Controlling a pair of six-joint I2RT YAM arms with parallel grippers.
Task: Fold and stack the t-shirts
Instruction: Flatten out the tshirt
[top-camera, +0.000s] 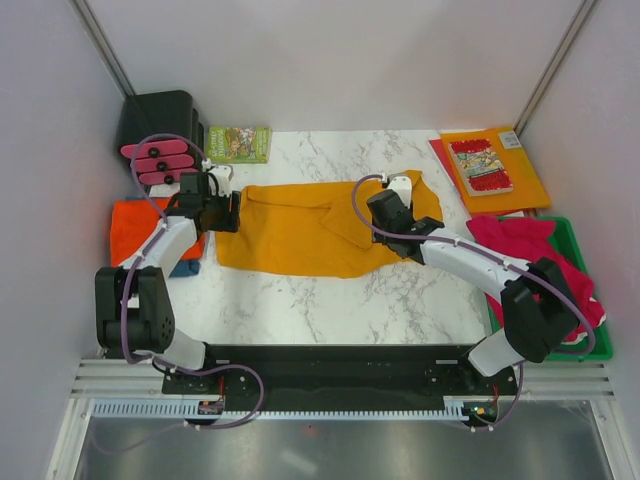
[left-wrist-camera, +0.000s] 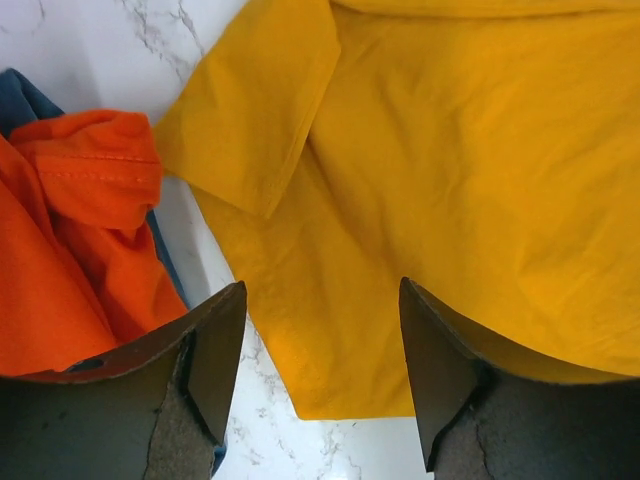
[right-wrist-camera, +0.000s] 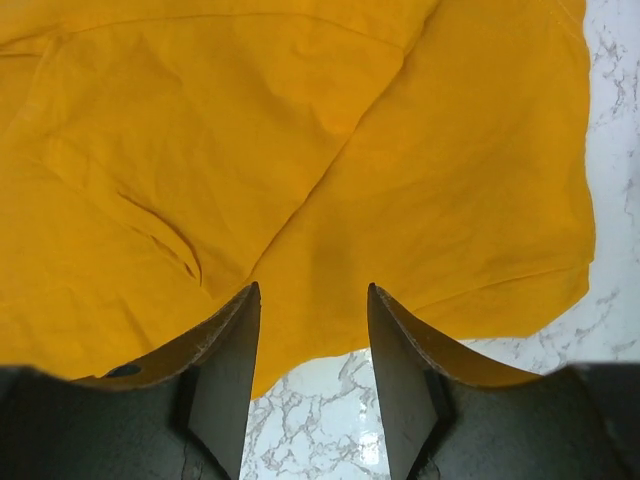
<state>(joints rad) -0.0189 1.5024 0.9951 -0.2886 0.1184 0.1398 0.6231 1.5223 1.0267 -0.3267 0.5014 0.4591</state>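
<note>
A mustard t-shirt (top-camera: 310, 230) lies spread across the middle of the marble table, with one sleeve folded in. My left gripper (top-camera: 230, 212) is open just above its left edge; in the left wrist view the jaws (left-wrist-camera: 322, 300) straddle the mustard cloth (left-wrist-camera: 450, 180) near its corner. My right gripper (top-camera: 384, 206) is open over the shirt's right part; in the right wrist view it (right-wrist-camera: 312, 300) stands above the hem of the mustard cloth (right-wrist-camera: 300, 150). A red-orange t-shirt (top-camera: 135, 225) lies at the left on a blue one (top-camera: 190, 266).
Crimson-pink shirts (top-camera: 530, 250) fill a green bin (top-camera: 575, 240) at the right. An orange folder with a comic book (top-camera: 500, 165) lies at the back right. A green book (top-camera: 238, 143) and a black box (top-camera: 160, 125) sit at the back left.
</note>
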